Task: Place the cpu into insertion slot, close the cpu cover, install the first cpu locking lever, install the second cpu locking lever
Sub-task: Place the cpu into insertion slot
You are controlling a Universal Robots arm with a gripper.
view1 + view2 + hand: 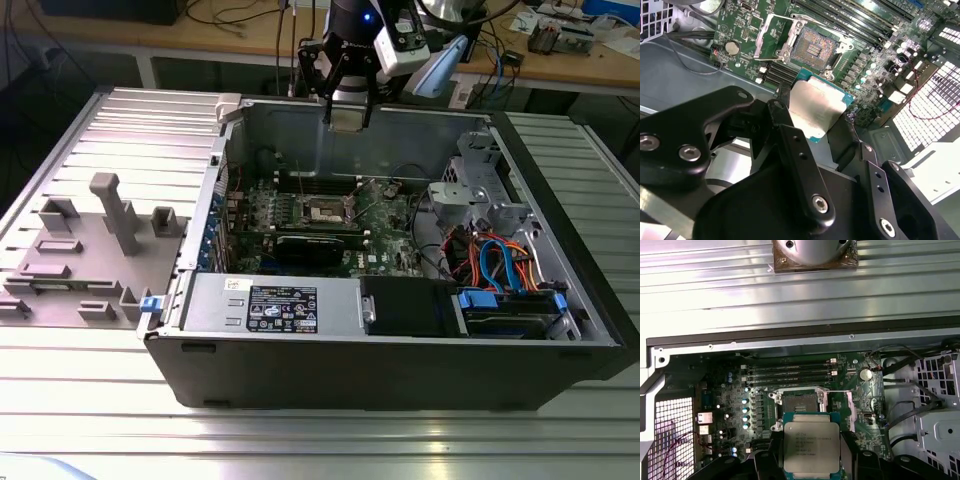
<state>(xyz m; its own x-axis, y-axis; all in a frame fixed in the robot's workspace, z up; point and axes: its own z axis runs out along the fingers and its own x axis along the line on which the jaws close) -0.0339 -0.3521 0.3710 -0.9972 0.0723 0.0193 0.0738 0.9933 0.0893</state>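
My gripper (347, 112) hangs above the open computer case, over its back wall, shut on the cpu (347, 119). In both wrist views the black fingers (786, 107) clamp two opposite edges of the cpu (816, 105), a silver-topped square on a green base. Below on the green motherboard lies the insertion slot (328, 211), bare, with a dark centre (814, 47). The cpu (811, 446) in my gripper (811, 454) is held well above the slot (799, 402). The cpu cover (771, 34) stands flipped open beside the slot.
A long black block (318, 247) lies in front of the slot. A labelled power supply (280, 305) and a drive bay with orange and blue cables (500, 270) line the case front. A grey fixture plate (90, 250) lies outside on the exterior view's left.
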